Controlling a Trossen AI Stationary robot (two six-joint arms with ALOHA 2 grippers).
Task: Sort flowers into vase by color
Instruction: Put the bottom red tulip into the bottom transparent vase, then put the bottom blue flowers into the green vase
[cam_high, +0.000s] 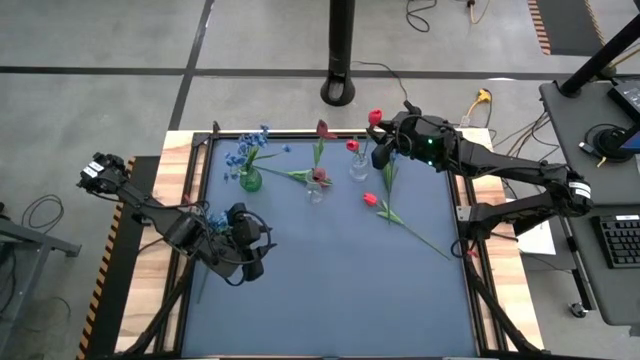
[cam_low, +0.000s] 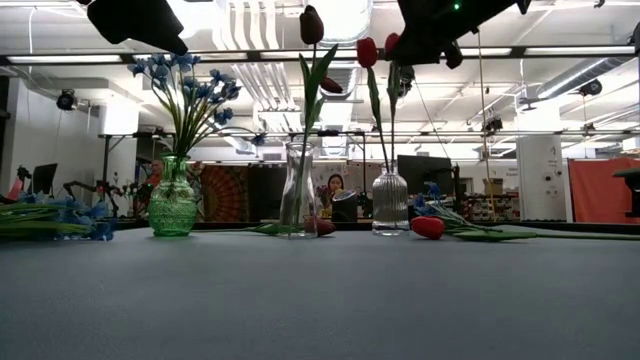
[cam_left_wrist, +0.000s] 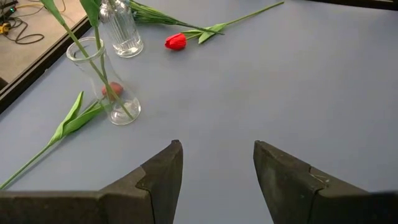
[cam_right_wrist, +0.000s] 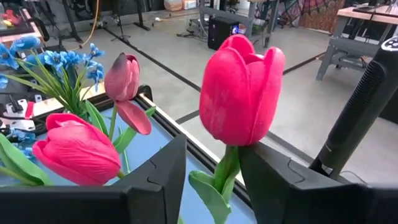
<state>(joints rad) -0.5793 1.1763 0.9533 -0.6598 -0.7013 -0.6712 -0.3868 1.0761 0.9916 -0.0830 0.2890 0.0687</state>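
Green vase (cam_high: 250, 180) with blue flowers (cam_high: 247, 146), red tulip (cam_high: 370, 200) on blue-grey table (cam_high: 330, 290), possibly ribbed clear vase (cam_low: 389, 213)

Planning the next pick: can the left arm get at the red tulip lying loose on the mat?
Probably yes. The left gripper has open, empty fingers, and bare mat lies between it and the red tulip. The clear vase stands off to one side, not across the path.

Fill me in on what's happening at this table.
The right gripper is over the ribbed clear vase, fingers either side of a red tulip standing in it. Blue flowers fill the green vase. Another red tulip lies on the mat. The left gripper waits open, empty, near the table's left side.
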